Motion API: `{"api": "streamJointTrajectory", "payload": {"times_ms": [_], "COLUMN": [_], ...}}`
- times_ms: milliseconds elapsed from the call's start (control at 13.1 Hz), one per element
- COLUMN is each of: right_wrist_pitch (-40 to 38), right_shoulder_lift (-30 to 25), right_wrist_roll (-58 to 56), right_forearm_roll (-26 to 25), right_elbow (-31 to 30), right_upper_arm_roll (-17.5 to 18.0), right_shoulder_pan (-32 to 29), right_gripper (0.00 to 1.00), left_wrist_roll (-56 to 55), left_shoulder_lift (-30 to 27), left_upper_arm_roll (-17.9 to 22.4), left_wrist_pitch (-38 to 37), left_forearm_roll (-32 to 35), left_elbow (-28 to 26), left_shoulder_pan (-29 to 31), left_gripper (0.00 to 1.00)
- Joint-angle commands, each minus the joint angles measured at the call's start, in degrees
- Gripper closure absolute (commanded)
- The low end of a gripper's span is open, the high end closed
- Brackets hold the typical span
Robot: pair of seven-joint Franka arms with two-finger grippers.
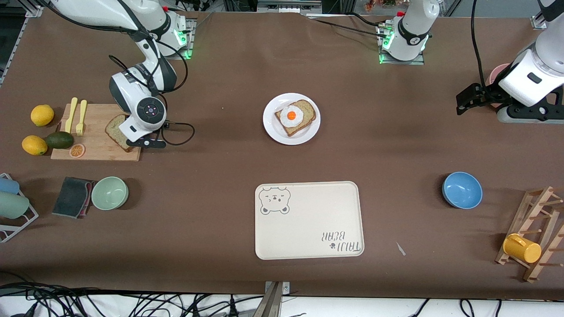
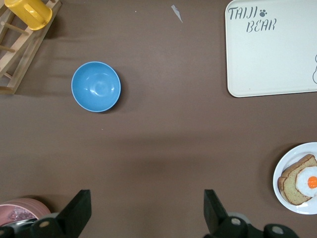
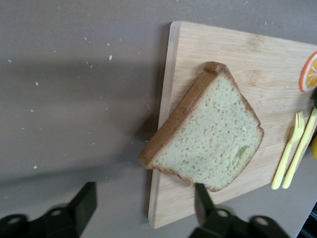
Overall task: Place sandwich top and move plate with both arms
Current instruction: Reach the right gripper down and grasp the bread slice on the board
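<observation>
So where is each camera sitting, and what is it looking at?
Front view: high across the table, facing both arms; the right gripper is low at the cutting board, and the left gripper waits at its end of the table.
Left wrist view: looks down past its open fingers at the blue bowl, tray and plate.
Right wrist view: looks down past its open fingers at the sandwich top.
Shared: front and left wrist views both show the plate.

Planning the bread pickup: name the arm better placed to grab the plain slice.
Right. The right gripper hangs over the sandwich top on the cutting board; the left gripper waits near the blue bowl.
</observation>
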Motion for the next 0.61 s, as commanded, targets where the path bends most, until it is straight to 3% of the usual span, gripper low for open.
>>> {"api": "streamJointTrajectory", "payload": {"times_ms": [0,306,535], "right_wrist_pitch": [-0.32,-0.23,-0.32], "right_shoulder_lift": [0.59,3.75,3.93], "right_wrist_roll": [0.98,8.69,9.16], "right_forearm_roll": [-3.28,-11.00,-11.02], "right_elbow": [-0.34,-0.26,-0.17], "right_upper_arm_roll": [0.19,0.11,0.11], "right_shoulder_pan": [-0.08,-0.08,-0.17], "right_gripper": [0.23,0.30,0.29], "left_wrist_roll": [1.45,1.45,1.45], "left_shoulder_lift": [0.51,0.51,0.51], "left_upper_arm_roll": [-0.17,-0.17,-0.08], "left_wrist_pitch": [-1.34,-1.34,-1.34], "left_forearm_roll": [-1.37,-1.37,-1.37], "left_elbow": [1.51,1.51,1.60], "left_shoulder_pan": [0.54,0.54,0.54], "left_gripper": [0.00,0.00,0.00]}}
